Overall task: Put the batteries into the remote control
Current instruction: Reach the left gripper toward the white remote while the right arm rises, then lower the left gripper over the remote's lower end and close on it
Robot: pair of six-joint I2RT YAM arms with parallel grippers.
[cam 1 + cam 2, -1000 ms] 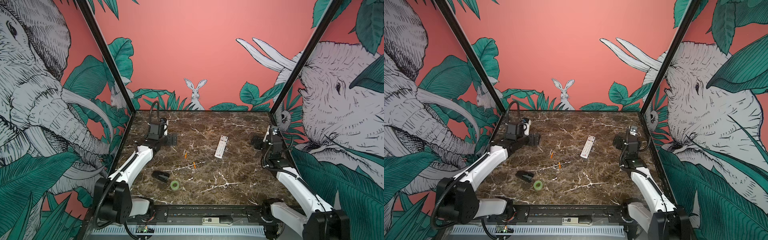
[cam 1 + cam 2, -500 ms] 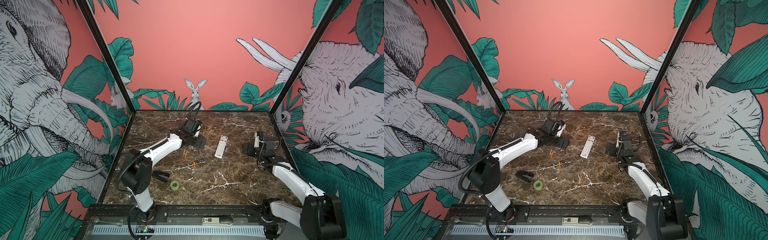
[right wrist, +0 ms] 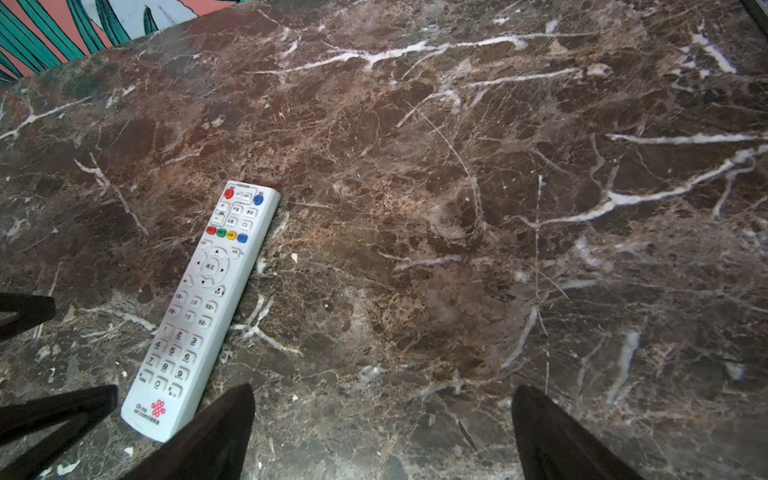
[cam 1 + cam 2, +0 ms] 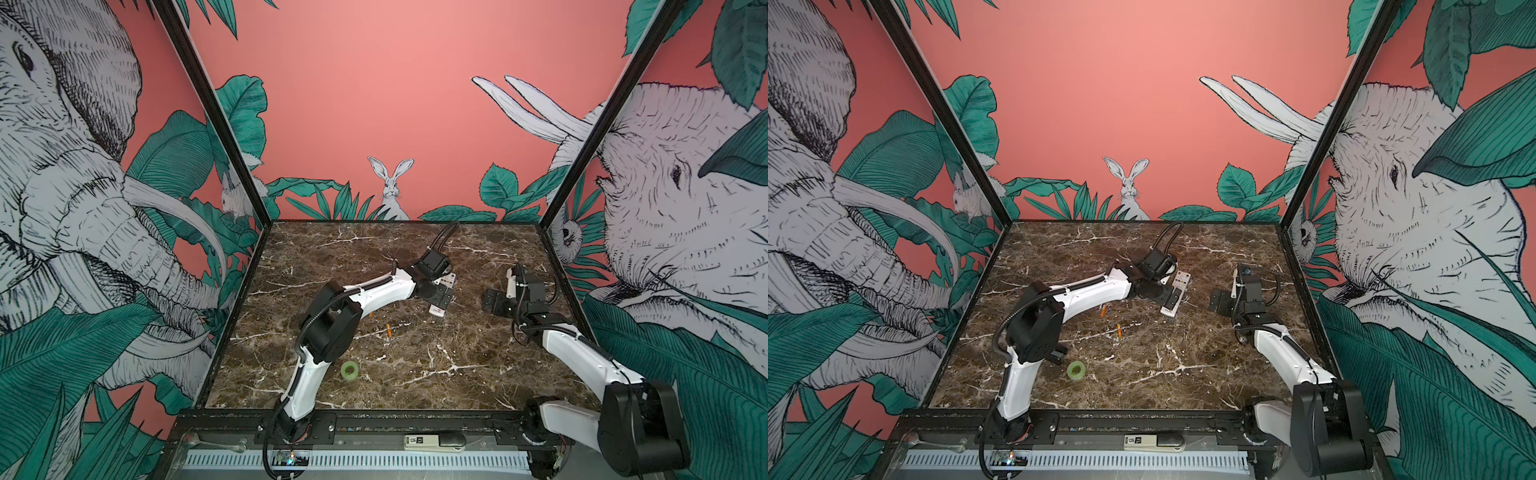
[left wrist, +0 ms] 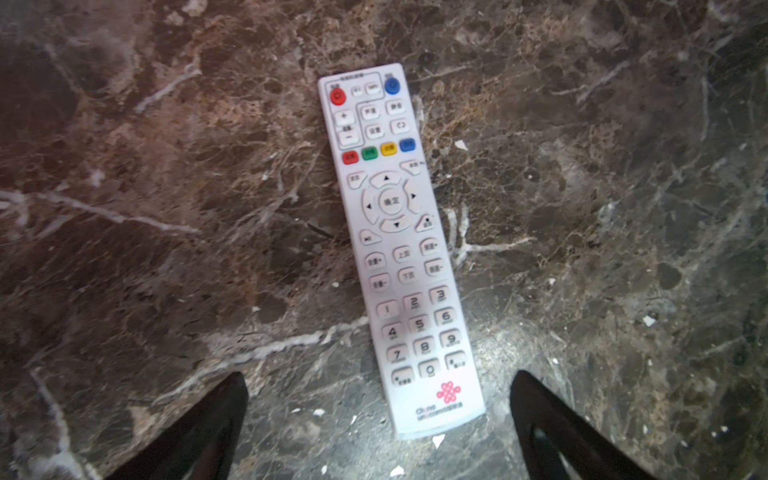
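A slim white remote control (image 5: 399, 249), coloured buttons up and red logo at one end, lies flat near the counter's (image 5: 124, 208) middle; left fingers (image 5: 208, 424) and right fingers (image 3: 552, 432) spread wide, empty.

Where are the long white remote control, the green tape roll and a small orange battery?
long white remote control (image 5: 400, 253): left wrist view, mid button face.
green tape roll (image 4: 343, 370): a top view, ring's left band.
small orange battery (image 4: 1119, 331): a top view, mid-body.
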